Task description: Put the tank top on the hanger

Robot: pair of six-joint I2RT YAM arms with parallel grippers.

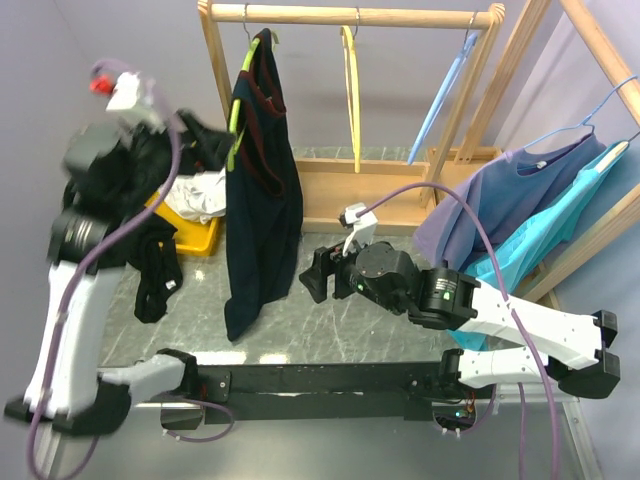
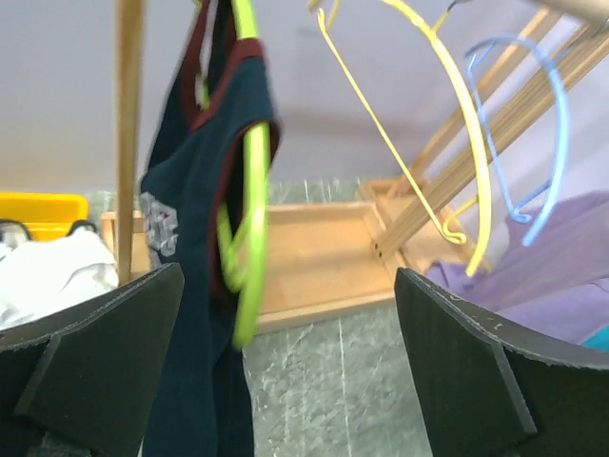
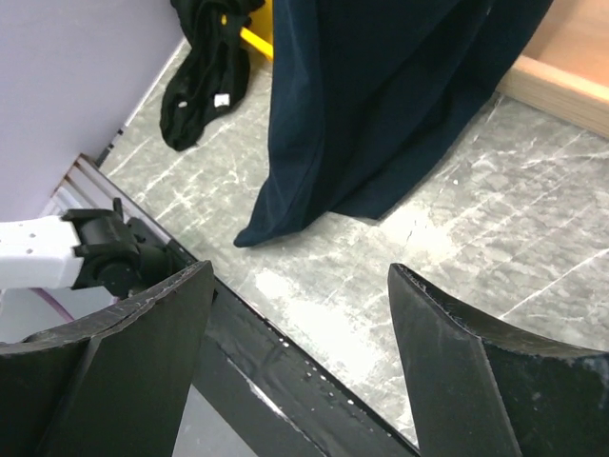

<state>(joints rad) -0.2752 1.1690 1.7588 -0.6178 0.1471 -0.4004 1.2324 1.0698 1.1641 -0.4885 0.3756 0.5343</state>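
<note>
Two sets of fingers stand released, each with nothing between them. The left gripper (image 2: 287, 276) is high and faces the rail, and the right gripper (image 3: 300, 269) is low over the table (image 3: 495, 219). The tank top (image 1: 262, 200) hangs from the hanger (image 1: 238, 112), whose hook sits over the rail (image 1: 400, 16) near its left end. A red-trimmed strap lies across the green wire. From above, the tank top is at 11 o'clock of the right gripper. Its hem is down near the tabletop; whether it touches cannot be told. A yellow hanger (image 1: 350, 90) hangs at 3 o'clock of the tank top, and a blue hanger (image 1: 440, 100) further that way. A bin (image 1: 195, 238) holding white cloth (image 1: 200, 195) lies at 9 o'clock, with a black garment (image 1: 155, 265) beside it.
</note>
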